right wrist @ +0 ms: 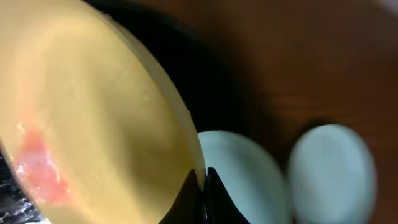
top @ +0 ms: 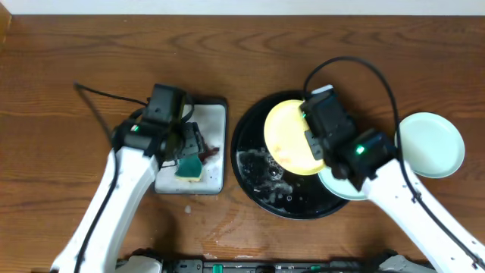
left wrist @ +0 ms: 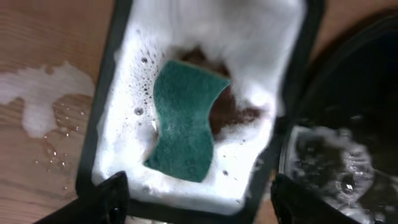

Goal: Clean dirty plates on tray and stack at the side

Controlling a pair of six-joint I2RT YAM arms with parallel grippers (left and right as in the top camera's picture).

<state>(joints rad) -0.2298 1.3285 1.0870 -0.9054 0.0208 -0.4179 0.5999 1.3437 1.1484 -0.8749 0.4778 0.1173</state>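
My right gripper (right wrist: 202, 180) is shut on the rim of the yellow plate (top: 292, 136), holding it tilted above the round black tray (top: 254, 163); a red smear shows on the plate (right wrist: 37, 168). A light blue plate (top: 341, 188) lies under my right arm at the tray's right edge and shows in the right wrist view (right wrist: 239, 177). A pale mint-white plate (top: 432, 144) sits on the table at the right and shows in the right wrist view (right wrist: 329, 174). My left gripper (left wrist: 196, 199) is open above a green sponge (left wrist: 183, 121).
The sponge lies in foam in a small grey rectangular black-rimmed tray (top: 216, 114) left of the round tray. Soapy water pools in the round tray (top: 261, 171). Foam is spilled on the table (left wrist: 43, 99) left of the small tray.
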